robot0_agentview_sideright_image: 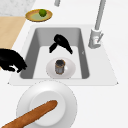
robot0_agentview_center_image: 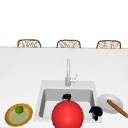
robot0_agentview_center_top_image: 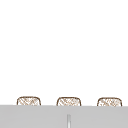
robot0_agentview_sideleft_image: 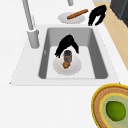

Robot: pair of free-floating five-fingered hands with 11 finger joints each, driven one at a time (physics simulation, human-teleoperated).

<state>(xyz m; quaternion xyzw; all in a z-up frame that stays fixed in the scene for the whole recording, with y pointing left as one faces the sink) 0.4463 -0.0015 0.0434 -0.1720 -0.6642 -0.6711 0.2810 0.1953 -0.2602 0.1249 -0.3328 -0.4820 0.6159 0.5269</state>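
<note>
Just above the can (robot0_agentview_sideleft_image: 67, 56), left hand (robot0_agentview_sideleft_image: 66, 45) hovers.

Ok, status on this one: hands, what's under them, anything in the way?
Left hand over the sink basin, fingers spread above the can on the white plate. Right hand hovers, curled, near the plate with the baguette. Nothing between hand and can.
</note>
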